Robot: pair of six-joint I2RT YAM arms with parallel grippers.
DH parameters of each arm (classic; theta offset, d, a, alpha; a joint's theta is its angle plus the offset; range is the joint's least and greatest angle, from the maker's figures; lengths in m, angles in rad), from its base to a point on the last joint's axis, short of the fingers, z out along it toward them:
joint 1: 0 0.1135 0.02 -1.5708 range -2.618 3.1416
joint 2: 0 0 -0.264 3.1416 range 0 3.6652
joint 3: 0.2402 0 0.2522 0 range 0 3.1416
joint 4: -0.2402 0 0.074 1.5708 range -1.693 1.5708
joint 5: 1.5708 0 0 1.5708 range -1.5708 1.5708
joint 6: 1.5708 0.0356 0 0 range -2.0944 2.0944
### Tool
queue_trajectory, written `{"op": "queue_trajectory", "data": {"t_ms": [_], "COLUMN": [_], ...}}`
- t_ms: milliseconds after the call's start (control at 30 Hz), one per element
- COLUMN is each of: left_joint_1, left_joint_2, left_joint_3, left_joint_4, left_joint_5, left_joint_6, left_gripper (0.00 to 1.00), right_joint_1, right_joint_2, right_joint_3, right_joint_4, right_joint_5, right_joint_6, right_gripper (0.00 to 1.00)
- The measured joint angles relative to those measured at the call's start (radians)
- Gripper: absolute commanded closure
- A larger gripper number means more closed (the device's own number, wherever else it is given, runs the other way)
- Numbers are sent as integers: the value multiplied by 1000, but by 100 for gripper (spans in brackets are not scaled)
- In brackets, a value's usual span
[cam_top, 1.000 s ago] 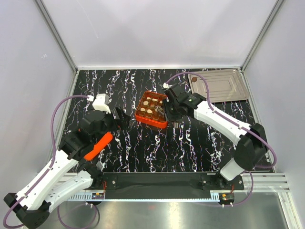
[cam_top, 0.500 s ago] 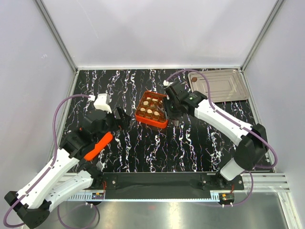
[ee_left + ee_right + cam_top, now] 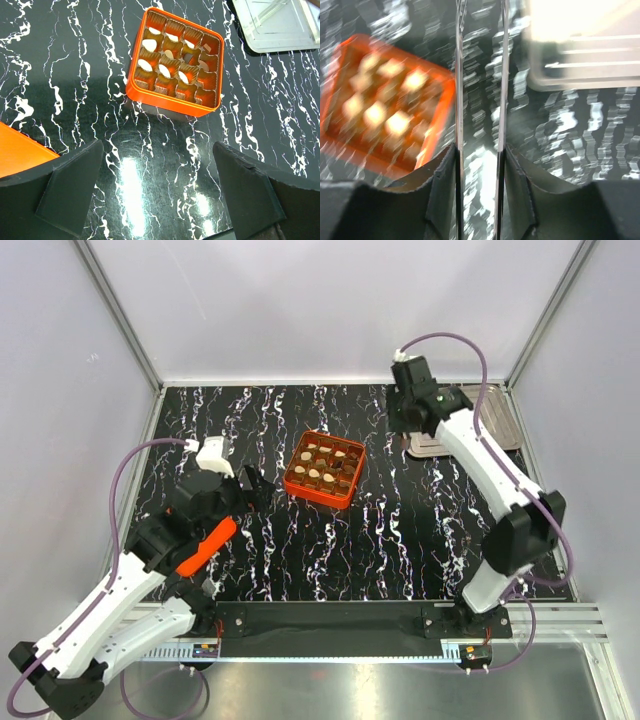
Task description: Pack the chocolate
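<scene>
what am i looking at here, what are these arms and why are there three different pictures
These are two robot arms bolted to the near edge of a black marbled table. The wide picture comes from a fixed camera above and behind them. The other two come from a small camera on each wrist, so each shows its own gripper up close.

On the table sits an orange box divided into small cells, many of them holding chocolate, some cream and some dark. A silver tray lies at the far right.

The left gripper is wide open, facing the box and holding nothing. The right gripper holds thin metal tongs and hovers by the tray's left end. Its fingers stand apart with the tongs between them, though that picture is blurred.
</scene>
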Motion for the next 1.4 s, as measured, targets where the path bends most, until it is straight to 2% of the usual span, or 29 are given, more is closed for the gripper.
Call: {"op": "queue_trajectory", "data": {"t_ms": [200, 367, 500, 833, 1400], "left_joint_1": [0, 0, 0, 0, 0], "left_joint_2": [-18, -16, -16, -17, -19], "left_joint_3": [0, 0, 0, -2, -16], "left_joint_4": [1, 2, 1, 1, 1], "left_joint_5": [4, 15, 18, 18, 18], "left_joint_6": [-5, -11, -11, -11, -11], "left_gripper": [1, 1, 1, 1, 1], "right_joint_1": [-163, -182, -184, -210, -219], "right_joint_2": [241, 433, 520, 582, 615], "right_joint_3": [156, 320, 418, 465, 449], "right_joint_4": [1, -21, -35, -35, 48], "right_joint_5": [26, 52, 72, 111, 91], "right_joint_6": [-4, 55, 114, 226, 260], "right_gripper": [49, 48, 48, 49, 50]}}
